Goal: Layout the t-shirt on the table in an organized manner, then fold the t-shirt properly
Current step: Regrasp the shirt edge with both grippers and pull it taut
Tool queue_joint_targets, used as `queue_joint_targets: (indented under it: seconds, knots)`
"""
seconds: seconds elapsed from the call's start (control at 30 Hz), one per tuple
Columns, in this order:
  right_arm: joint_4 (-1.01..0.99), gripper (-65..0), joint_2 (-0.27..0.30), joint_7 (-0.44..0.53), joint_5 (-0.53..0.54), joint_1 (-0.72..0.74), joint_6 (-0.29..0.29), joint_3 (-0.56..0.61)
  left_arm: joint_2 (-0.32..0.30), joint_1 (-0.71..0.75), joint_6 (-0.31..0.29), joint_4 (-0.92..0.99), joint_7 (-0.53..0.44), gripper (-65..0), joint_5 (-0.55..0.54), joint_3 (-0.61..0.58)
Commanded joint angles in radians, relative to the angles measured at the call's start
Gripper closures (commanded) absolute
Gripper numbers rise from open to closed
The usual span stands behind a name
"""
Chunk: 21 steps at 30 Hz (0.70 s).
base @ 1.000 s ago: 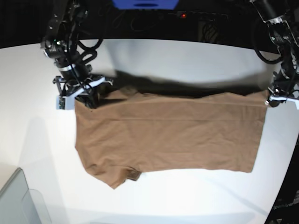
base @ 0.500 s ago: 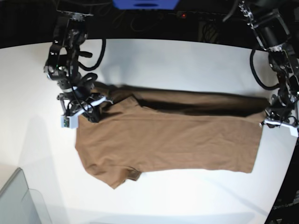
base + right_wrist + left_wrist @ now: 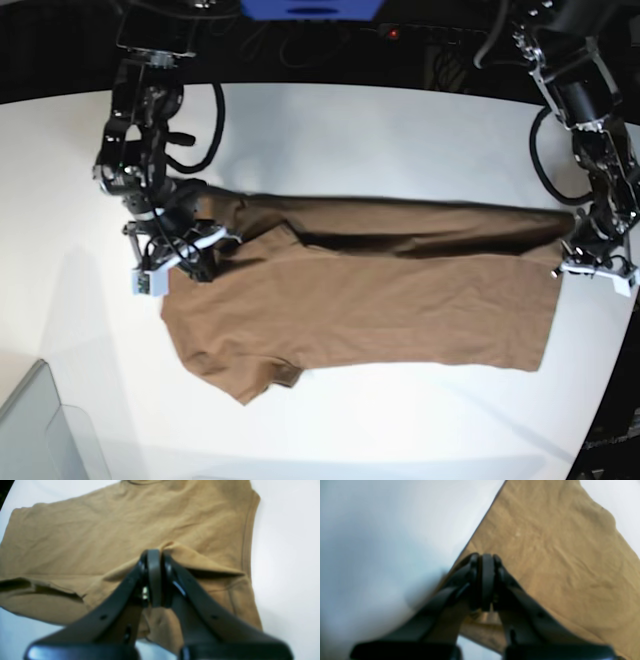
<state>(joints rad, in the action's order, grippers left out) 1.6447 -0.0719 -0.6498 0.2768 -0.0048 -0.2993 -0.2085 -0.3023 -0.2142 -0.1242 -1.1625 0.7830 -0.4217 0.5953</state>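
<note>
Black left tool [image 3: 597, 268] and right tool [image 3: 180, 262] are both clamped on the far edge of the t-shirt [image 3: 370, 300], one per end. Shirt lies lengthwise between them on the white desk [image 3: 380, 130], spreading toward the near side. Far sleeve's folded under, hard to see.

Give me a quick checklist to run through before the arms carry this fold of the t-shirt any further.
1. Right gripper shut on the t-shirt at the sleeve end: ok.
2. Left gripper shut on the hem corner: ok.
3. Folded edge between both grips straight: not ok, it sags and wrinkles near the middle.
4. Lower sleeve lying flat: not ok, bunched at the near left in the base view.
5. Table ahead free of obstacles: ok; grey bin sits off in the corner.
6. White tag position: cannot tell.
</note>
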Motion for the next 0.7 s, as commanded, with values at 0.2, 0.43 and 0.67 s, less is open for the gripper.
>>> queue_joint_targets:
  seconds: [0.2,0.43,0.67]
  knots:
    - [-0.051,0.0,0.002,0.031,0.014,0.032,-0.007,0.002,-0.034,-0.032,-0.001,-0.015,-0.012,-0.5,-0.012,-0.067]
    - [-0.045,-5.6,0.008,0.026,0.014,0.032,-0.007,0.002,-0.038,-0.031,-0.001,-0.015,-0.007,-5.7,-0.012,-0.059]
    - [-0.039,-25.8,0.022,0.025,0.014,0.027,-0.007,-0.004,-0.056,-0.024,-0.001,-0.015,-0.007,-35.9,-0.018,-0.059]
